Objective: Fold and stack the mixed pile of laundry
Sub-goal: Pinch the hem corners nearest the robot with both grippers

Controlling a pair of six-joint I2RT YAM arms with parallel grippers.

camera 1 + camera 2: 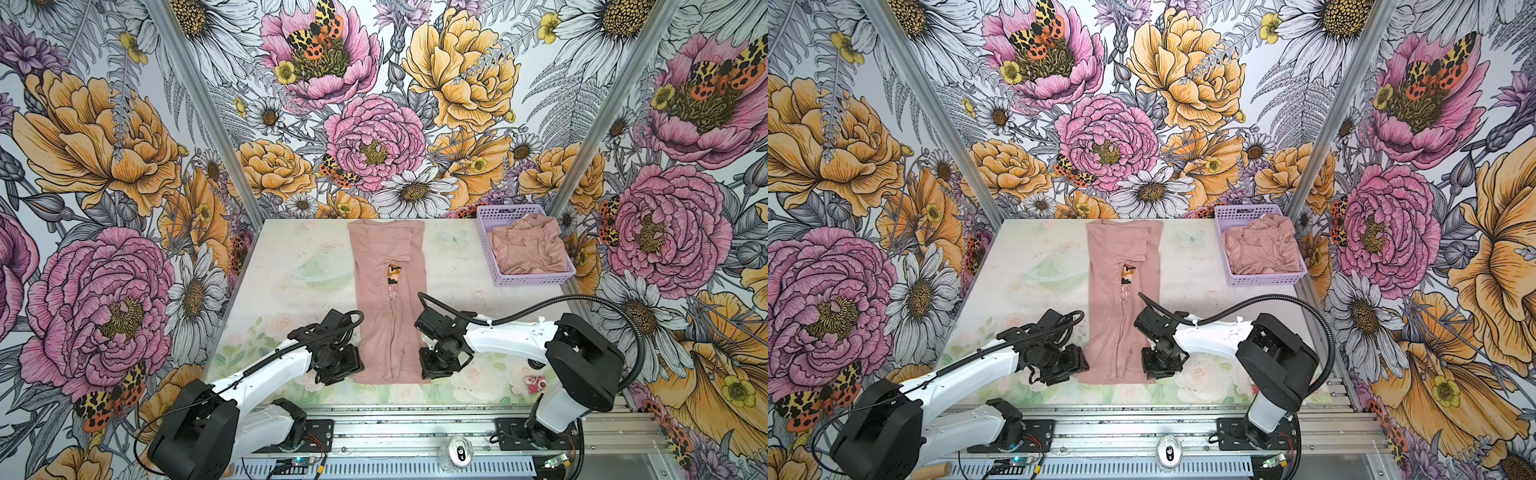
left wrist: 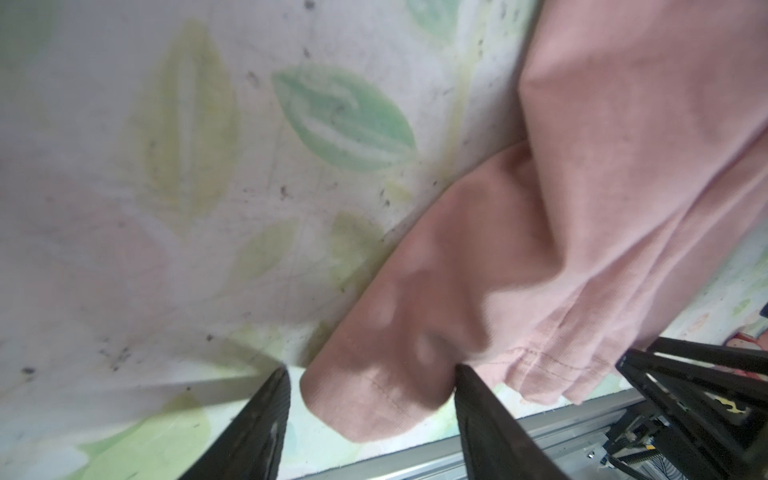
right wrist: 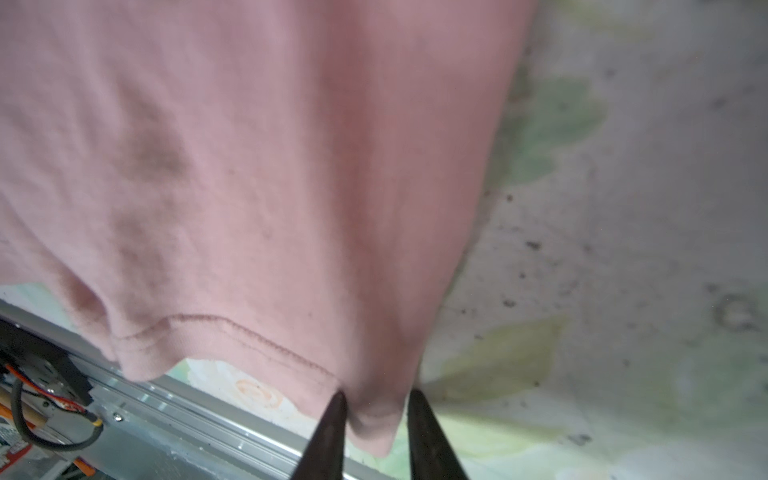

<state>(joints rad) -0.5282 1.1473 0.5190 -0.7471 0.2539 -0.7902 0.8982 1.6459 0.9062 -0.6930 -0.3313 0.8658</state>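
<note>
T-shirt (image 1: 380, 332) print (image 1: 392, 279) mostly under fold

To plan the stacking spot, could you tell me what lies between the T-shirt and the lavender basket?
Only bare table, with its printed butterfly, lies between the T-shirt and the basket; both top views show it.

The left arm (image 1: 266, 374) and the right arm (image 1: 511, 338) are of smooth white shells, joined by bulky black housings. A black ribbed cable (image 1: 582, 296) arches over the right one; a thinner black cable (image 1: 274, 355) follows the left. The left gripper (image 2: 372, 368) has two black, wedge-shaped fingers (image 2: 257, 428).
</note>
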